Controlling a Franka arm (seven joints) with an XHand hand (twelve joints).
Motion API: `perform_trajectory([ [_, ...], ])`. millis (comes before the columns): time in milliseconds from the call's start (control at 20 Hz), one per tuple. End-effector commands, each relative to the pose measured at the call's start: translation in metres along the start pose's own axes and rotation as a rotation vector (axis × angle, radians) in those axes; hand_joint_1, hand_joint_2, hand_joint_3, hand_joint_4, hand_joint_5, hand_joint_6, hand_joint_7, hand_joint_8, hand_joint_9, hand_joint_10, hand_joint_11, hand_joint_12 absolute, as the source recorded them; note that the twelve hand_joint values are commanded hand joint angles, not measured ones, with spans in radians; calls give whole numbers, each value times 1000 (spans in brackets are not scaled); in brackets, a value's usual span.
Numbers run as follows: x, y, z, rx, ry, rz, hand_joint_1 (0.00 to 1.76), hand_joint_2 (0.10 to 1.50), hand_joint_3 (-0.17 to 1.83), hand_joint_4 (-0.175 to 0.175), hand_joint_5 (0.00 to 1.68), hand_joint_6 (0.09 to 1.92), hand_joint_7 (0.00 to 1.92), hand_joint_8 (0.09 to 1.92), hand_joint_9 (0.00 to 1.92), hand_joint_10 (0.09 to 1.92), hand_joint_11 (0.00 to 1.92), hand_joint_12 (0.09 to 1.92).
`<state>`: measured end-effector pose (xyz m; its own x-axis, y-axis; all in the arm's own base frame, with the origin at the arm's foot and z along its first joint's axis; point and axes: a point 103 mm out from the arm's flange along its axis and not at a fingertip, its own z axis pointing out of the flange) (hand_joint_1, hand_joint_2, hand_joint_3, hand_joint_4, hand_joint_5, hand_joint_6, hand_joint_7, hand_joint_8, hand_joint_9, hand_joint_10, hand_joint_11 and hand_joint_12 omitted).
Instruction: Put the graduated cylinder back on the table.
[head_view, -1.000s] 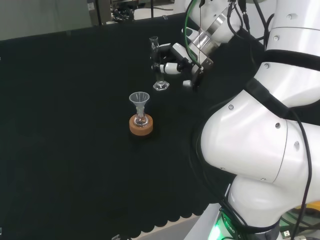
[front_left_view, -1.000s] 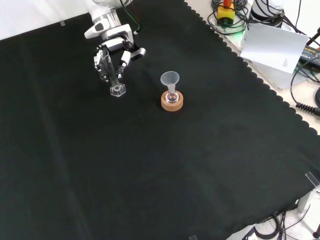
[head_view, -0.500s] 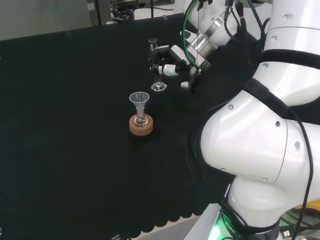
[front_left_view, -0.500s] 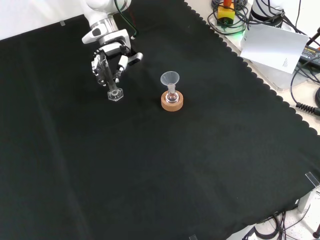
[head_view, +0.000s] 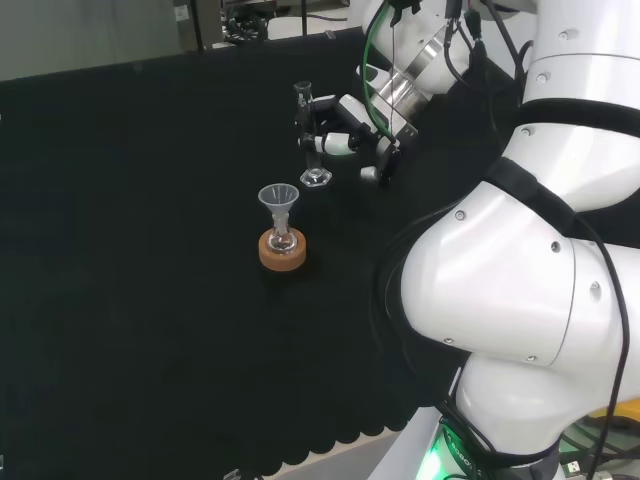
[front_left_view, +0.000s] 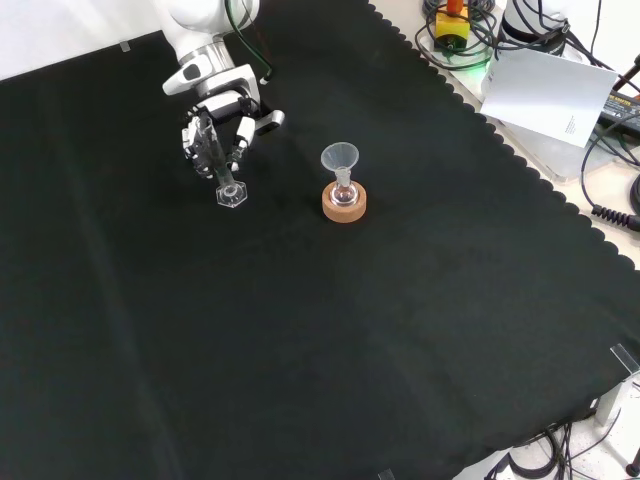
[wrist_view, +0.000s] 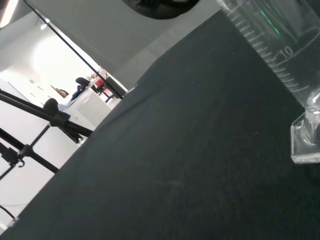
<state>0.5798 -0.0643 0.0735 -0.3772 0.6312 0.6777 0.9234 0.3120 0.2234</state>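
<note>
Several fingers (front_left_view: 207, 143) curl round cylinder (front_left_view: 226, 176) — upright.

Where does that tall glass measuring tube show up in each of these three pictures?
Head view: the graduated cylinder is top centre, held by the hand, beyond the cork ring.
Front view: the cylinder is upper left, in the hand, left of the cork ring.
Wrist view: its marked wall and foot show close up against the cloth.
Shared landmark: the cork ring with the funnel.
</note>
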Motion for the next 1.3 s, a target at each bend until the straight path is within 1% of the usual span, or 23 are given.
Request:
perform_trajectory([
  [50, 2, -11, 11, 32, -68, 1, 1118, 1097, 4, -39, 1016, 950, 1010, 546, 1326, 87, 956, 978],
  [100, 2, -12, 11, 36, -63, 5, 1105, 1103, 5, -24, 1000, 972, 966, 541, 1298, 87, 902, 1021],
  [200, 1, -15, 10, 34, -64, 13, 1070, 1106, 2, 53, 990, 984, 893, 566, 1246, 87, 818, 1091],
  [250, 0, -16, 10, 34, -62, 18, 1058, 1105, 1, 85, 989, 983, 874, 577, 1231, 87, 793, 1111],
  [350, 0, -18, 10, 33, -61, 28, 1038, 1102, -1, 136, 990, 979, 853, 594, 1214, 87, 760, 1138],
  [450, -1, -19, 8, 33, -59, 39, 1005, 1064, -30, 59, 949, 768, 841, 594, 1197, 87, 731, 1153],
  [500, -1, -19, 7, 31, -60, 44, 991, 1055, -47, 33, 947, 681, 837, 591, 1190, 87, 717, 1160],
  [550, -2, -20, 4, 26, -56, 47, 980, 1051, -59, 18, 946, 628, 834, 588, 1185, 87, 708, 1164],
  [650, -3, -19, 1, 27, -48, 54, 968, 1046, -72, 7, 945, 582, 830, 583, 1177, 87, 697, 1167],
  [800, -3, -18, -2, 37, -43, 66, 956, 1042, -82, 0, 929, 561, 818, 578, 1162, 87, 683, 1171],
  [900, -3, -16, -3, 55, -36, 71, 939, 1044, -117, -10, 877, 566, 785, 581, 1134, 87, 645, 1199],
  [1000, -2, -13, -3, 76, -31, 73, 915, 1042, -159, -30, 750, 595, 722, 600, 1092, 87, 591, 1233],
  [1050, -2, -12, -3, 83, -29, 73, 901, 1033, -167, -42, 652, 591, 677, 610, 1063, 87, 554, 1249],
  [1100, -2, -11, -3, 92, -29, 72, 886, 1020, -172, -52, 558, 572, 631, 622, 1033, 87, 519, 1264],
  [1200, -2, -9, -4, 105, -29, 76, 862, 998, -175, -64, 439, 516, 536, 641, 966, 87, 457, 1284],
  [1300, -2, -9, -7, 101, -28, 77, 834, 975, -175, -70, 369, 424, 405, 661, 872, 87, 372, 1318],
])
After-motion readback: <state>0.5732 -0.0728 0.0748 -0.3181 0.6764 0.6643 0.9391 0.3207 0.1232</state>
